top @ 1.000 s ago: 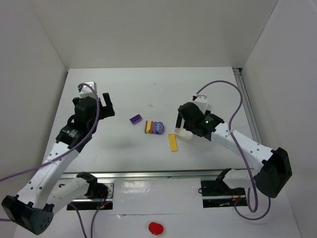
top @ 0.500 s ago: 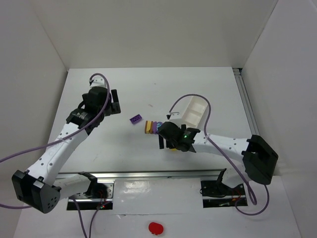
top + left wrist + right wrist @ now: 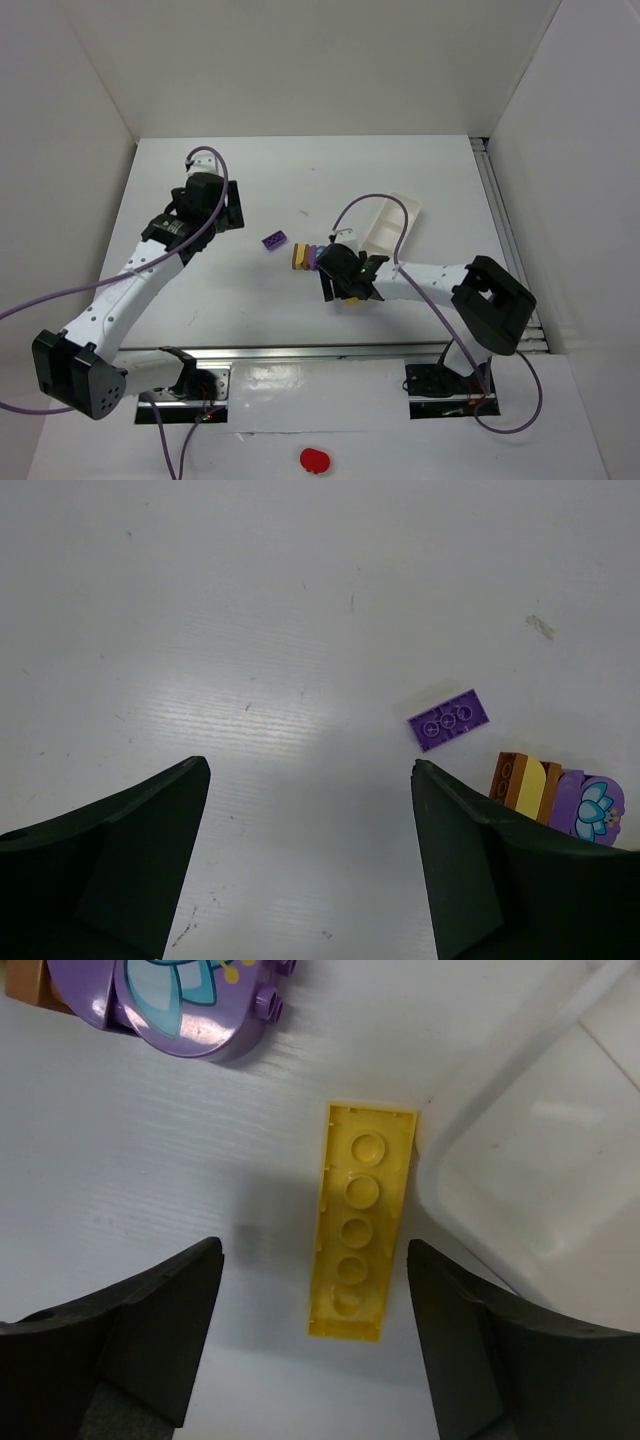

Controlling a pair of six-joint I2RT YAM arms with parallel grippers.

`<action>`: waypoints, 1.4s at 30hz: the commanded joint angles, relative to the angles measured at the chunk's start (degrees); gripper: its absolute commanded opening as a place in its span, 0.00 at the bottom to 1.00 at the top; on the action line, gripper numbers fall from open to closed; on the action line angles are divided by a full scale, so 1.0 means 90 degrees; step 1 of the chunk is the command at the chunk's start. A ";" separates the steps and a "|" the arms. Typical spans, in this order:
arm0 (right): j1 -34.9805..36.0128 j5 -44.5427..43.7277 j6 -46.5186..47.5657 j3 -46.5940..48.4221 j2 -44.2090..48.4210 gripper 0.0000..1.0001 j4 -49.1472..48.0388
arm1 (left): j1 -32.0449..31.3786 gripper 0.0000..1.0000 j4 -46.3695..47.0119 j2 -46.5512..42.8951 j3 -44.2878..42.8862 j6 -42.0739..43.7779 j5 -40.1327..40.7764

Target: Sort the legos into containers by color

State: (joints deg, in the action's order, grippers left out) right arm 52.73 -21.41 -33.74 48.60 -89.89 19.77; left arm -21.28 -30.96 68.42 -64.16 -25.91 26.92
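- White walls [image 3: 300, 70] box in a white tabletop [image 3: 300, 180]; both arms reach out over it from the near edge
- the right pincer [image 3: 315, 1250] hangs low and spread wide with nothing in it; its dark fingers [image 3: 150, 1330] stand either side of the long yellow plate [image 3: 360, 1220], which lies flat, studs down; this looks like a line-up for a grip across the plate's narrow width
- the plate's far corner sits right against the wall of the white container [image 3: 440, 1150]; whether they touch I cannot tell; what shows of that tray holds no brick
- one finger has little room on the tray's side, so closing could nudge the tray; a careful, centred squeeze seems called for
- just beyond the plate sits a cluster of orange, yellow and purple pieces [image 3: 305, 257], the purple one rounded with a flower print
- the left pincer [image 3: 308, 768] is also wide open and holds nothing; it hovers over bare tabletop, with the small purple brick [image 3: 450, 720] ahead and to one side, a little apart from the cluster
- sorting seems barely begun
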 commanded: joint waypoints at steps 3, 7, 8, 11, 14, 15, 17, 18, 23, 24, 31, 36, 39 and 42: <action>-0.0068 0.0055 0.0194 0.0079 -0.0305 0.78 -0.0419 | -0.0028 0.92 0.0081 0.0063 -0.0069 -0.0139 0.0280; -0.0136 0.0055 0.0194 0.0079 -0.0364 0.73 -0.0546 | -0.0028 0.89 0.0207 0.0063 -0.0010 -0.0207 0.0339; -0.0194 0.0122 0.0261 0.0079 -0.0364 0.73 -0.0546 | -0.0028 0.88 0.0208 0.0063 -0.0010 -0.0207 0.0339; -0.0253 0.0191 0.0330 0.0010 -0.0364 0.63 -0.0624 | -0.0028 0.86 0.0276 0.0063 -0.0068 -0.0070 0.0339; -0.0253 0.0308 0.0505 0.0078 -0.0423 0.49 -0.0624 | -0.0028 0.85 0.0276 0.0132 -0.0146 -0.0012 0.0398; -0.0253 0.0308 0.0584 0.0079 -0.0365 0.45 -0.0624 | -0.0028 0.85 0.0276 0.0190 -0.0204 -0.0012 0.0398; -0.0253 0.0376 0.0681 0.0244 -0.0141 0.37 -0.0546 | -0.0028 0.85 0.0334 0.0190 -0.0205 -0.0012 0.0398; -0.0253 0.0377 0.0856 0.0303 -0.0024 0.37 -0.0479 | -0.0028 0.85 0.0335 0.0190 -0.0273 -0.0012 0.0398; -0.0185 0.0047 0.1754 0.0538 0.1196 0.37 -0.0749 | -0.0028 0.85 0.0335 0.0190 -0.0585 0.0047 0.0457; -0.0185 -0.0139 0.2056 0.0634 0.1353 0.37 -0.0751 | -0.0028 0.85 0.0335 0.0190 -0.0644 0.0105 0.0457; -0.1384 -0.1410 0.2849 0.1250 0.1327 0.38 -0.1317 | -0.0028 0.85 0.0393 0.0307 -0.1112 0.0398 0.0398; -0.2810 -0.1458 0.2402 0.1824 0.0497 0.38 -0.1678 | -0.0028 0.85 0.0393 0.0629 -0.1405 0.0613 0.0339; -0.3406 -0.1664 0.1846 0.2371 -0.0274 0.38 -0.1475 | -0.0028 0.85 0.0393 0.0785 -0.1533 0.0672 0.0281; -0.3701 -0.1839 0.1191 0.2860 -0.0937 0.38 -0.1134 | -0.0028 0.85 0.0393 0.0942 -0.1620 0.0740 0.0339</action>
State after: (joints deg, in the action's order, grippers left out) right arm 20.32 -34.33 -16.67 68.86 -94.87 8.56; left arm -21.28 -28.40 75.85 -75.77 -21.28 29.63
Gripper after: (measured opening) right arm 0.433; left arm 0.851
